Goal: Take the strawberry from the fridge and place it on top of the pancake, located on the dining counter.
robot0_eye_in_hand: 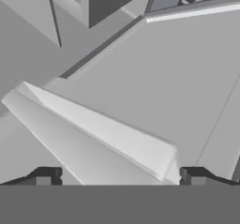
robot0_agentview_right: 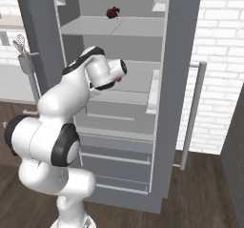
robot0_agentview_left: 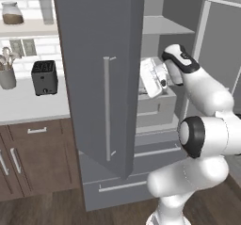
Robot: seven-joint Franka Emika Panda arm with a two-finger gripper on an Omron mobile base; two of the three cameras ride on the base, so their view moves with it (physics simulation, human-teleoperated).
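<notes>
Two dark finger tips [robot0_eye_in_hand: 43, 177] stood wide apart at the bottom of the hand view, nothing between them; the hand [robot0_eye_in_hand: 117, 178] was fully open and held nothing. Whether it brushed the pale grey shelf surface ahead could not be told. From the right base view, the hand [robot0_agentview_right: 119, 72] reached into the open fridge [robot0_agentview_right: 157, 103] at the height of a middle shelf [robot0_agentview_right: 136, 77], and a small spot of bright red showed just beside its tip, likely the strawberry [robot0_agentview_right: 119, 79], though it was too small to be sure. On the shelf above lay a darker maroon lumpy item [robot0_agentview_right: 113, 13], well apart from the hand and not the target.

The step in hand looked like the approach to the fruit. Done well, it would call for lining the open fingers on either side of the red fruit, coming in low and level over the shelf, and closing gently, since so small and round a thing could roll or squirt out.

In the left base view the fridge door [robot0_agentview_left: 101, 68] stood swung open, with a toaster [robot0_agentview_left: 44, 77] on the desk [robot0_agentview_left: 33, 108] beyond.
</notes>
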